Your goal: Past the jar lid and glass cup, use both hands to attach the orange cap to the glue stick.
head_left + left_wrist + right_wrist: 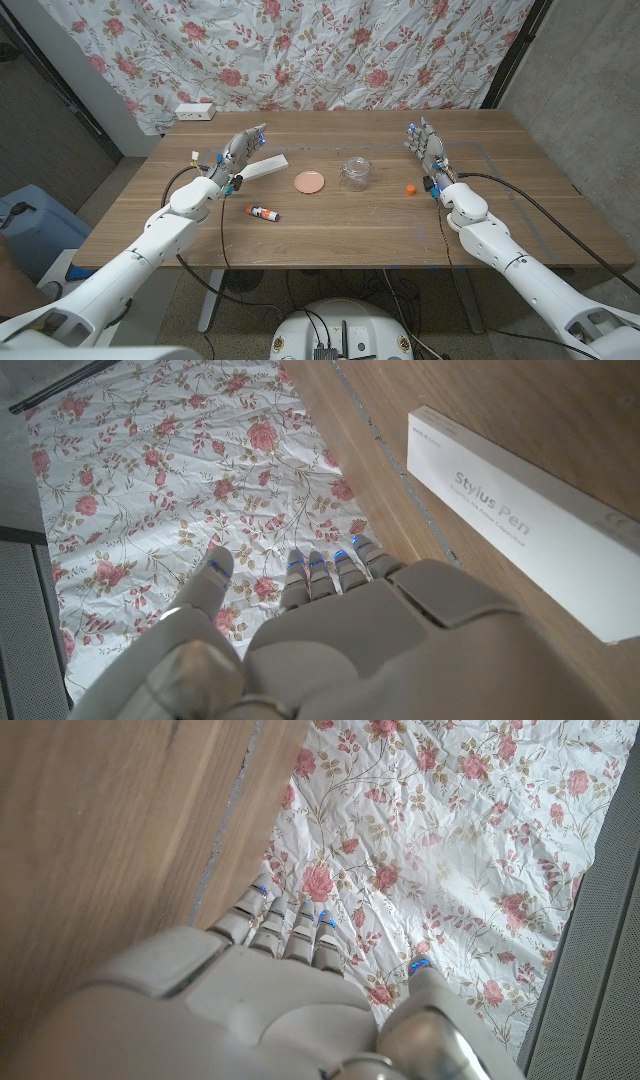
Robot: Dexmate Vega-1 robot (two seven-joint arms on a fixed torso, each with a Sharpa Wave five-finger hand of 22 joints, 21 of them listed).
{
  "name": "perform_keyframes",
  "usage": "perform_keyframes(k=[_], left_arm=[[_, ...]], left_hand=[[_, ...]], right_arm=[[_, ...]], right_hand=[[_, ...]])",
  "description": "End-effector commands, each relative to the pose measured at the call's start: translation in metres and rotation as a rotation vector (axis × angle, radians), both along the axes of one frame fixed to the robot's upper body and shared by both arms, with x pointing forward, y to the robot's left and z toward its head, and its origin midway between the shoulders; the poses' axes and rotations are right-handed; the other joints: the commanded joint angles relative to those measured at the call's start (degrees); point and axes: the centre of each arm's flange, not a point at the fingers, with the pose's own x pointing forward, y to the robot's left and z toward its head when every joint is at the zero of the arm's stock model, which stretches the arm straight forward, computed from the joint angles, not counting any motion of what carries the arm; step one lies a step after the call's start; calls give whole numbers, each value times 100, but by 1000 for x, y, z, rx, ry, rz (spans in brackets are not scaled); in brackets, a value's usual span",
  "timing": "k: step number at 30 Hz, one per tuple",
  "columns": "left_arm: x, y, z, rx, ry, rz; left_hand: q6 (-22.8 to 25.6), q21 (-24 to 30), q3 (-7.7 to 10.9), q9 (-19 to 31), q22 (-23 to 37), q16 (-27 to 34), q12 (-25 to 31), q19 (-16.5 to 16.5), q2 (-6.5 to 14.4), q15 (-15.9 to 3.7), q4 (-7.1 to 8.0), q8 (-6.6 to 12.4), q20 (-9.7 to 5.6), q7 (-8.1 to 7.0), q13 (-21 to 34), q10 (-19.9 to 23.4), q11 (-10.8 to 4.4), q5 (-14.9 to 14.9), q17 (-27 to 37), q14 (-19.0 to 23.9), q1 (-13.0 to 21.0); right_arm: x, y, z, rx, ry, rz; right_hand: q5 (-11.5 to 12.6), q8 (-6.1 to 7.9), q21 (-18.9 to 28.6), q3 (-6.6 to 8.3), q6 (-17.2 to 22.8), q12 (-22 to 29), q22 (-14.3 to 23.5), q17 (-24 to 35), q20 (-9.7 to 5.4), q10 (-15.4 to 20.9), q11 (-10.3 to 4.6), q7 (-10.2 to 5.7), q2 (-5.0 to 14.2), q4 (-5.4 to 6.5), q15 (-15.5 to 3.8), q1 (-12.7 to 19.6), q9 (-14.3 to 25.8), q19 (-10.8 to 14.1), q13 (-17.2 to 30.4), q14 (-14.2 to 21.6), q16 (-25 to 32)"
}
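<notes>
**Both hands idle, cap and glue stick untouched**

Head view. Your left hand point(238, 153) stands over the table with fingers extended and apart, holding nothing. Your right hand point(428, 148) mirrors it on the far side, also spread and holding nothing. The glue stick point(263, 212) lies on its side on the table point(150, 230), nearer the robot than the left hand and slightly inboard of it, close to the left forearm. The cap point(411, 188) sits just inboard of the right wrist, nearer the robot than the right fingertips. Between the two hands lie the lid point(310, 182) and the cup point(355, 172), side by side but apart. Judgement: each part lies on its own hand's side, so each hand can take one without crossing the lid and cup. A white box point(262, 168) lies just inboard of the left hand.

Left wrist view. The left hand point(330, 640) shows its palm, fingers point(325, 578) straight and close together, thumb apart, nothing in them. The box point(530, 525) sits just beside the hand, not touching.

Right wrist view. The right hand point(290, 1005) also shows its palm, fingers point(285, 930) straight, empty, reaching toward the table's far edge.

Judgement: no grasp begun; both hands must draw back toward the robot to reach their parts.
</notes>
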Motion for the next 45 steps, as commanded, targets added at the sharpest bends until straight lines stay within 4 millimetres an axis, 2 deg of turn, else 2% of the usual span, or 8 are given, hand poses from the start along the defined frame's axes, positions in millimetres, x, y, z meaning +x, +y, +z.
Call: perform_keyframes(k=[1,5,15,18,20,25,31,45], left_arm=[[-15,0,9,114,-45,37],[-22,1,14,202,-53,54],[-39,7,23,286,-56,64],[-43,6,24,308,-45,69],[-44,4,24,321,-52,69],[-45,-1,29,403,-40,57],[-51,-3,39,485,-47,60],[-75,-5,50,712,-88,130]], left_hand=[[141,10,45,20,17,28,36,41,186,-92,-50,21,-215,37,11,120,18,13,32,82,106],[204,7,39,21,20,28,40,41,233,-122,-60,25,-248,22,11,180,-24,13,31,112,110],[398,2,-65,19,14,9,37,75,61,-195,-209,30,-314,-131,11,311,-147,-13,27,147,87],[472,4,-95,19,8,8,37,117,-23,-245,-297,27,-345,-229,12,383,-196,-15,27,171,99],[678,-3,-41,21,1,22,39,176,-82,-301,-479,84,-354,-311,13,537,-306,-5,28,285,288],[886,-10,-17,21,-2,14,36,234,-202,-358,-555,142,-371,-428,14,683,-397,-5,29,344,503],[1023,-4,-10,23,-4,13,23,316,-326,-409,-568,175,-373,-512,15,780,-495,3,30,391,686],[1017,26,0,34,-6,-4,-2,585,-542,-411,-566,148,-509,-535,20,916,-493,31,33,418,1046]], right_arm=[[-12,-3,0,8,-16,-18],[-15,-3,-1,7,-18,-28],[-20,-8,3,19,-11,-23],[-20,-9,3,28,-12,-23],[-20,-11,3,35,-11,-19],[-19,-15,6,30,-6,-24],[-15,-19,7,34,-13,-33],[-7,-20,9,16,-17,-25]], right_hand=[[17,28,-53,45,74,12,29,-18,-40,25,-37,-2,37,-13,-47,28,21,-32,-12,-14,21],[17,27,-80,50,71,11,29,-41,-50,18,-43,-3,38,-17,-64,25,20,-45,-23,-28,21],[16,5,-134,56,10,-9,29,-100,-55,-53,-70,-18,39,-19,-27,2,18,-27,-51,-62,25],[14,5,-149,54,2,-9,29,-113,-55,-59,-70,-15,35,-17,-33,-8,17,-27,-57,-74,26],[14,7,-162,54,4,-7,29,-121,-56,-59,-74,-17,35,-17,-31,-13,17,-36,-60,-78,27],[17,9,-198,65,2,-10,30,-146,-75,-77,-113,-35,56,-9,-56,-25,16,-54,-70,-112,24],[20,9,-224,76,-6,-10,30,-169,-74,-91,-119,-40,73,-5,-60,-33,16,-55,-78,-125,28],[20,9,-299,96,-23,3,31,-247,-79,-86,-176,-67,63,-31,-90,-28,13,-47,-96,-137,40]])
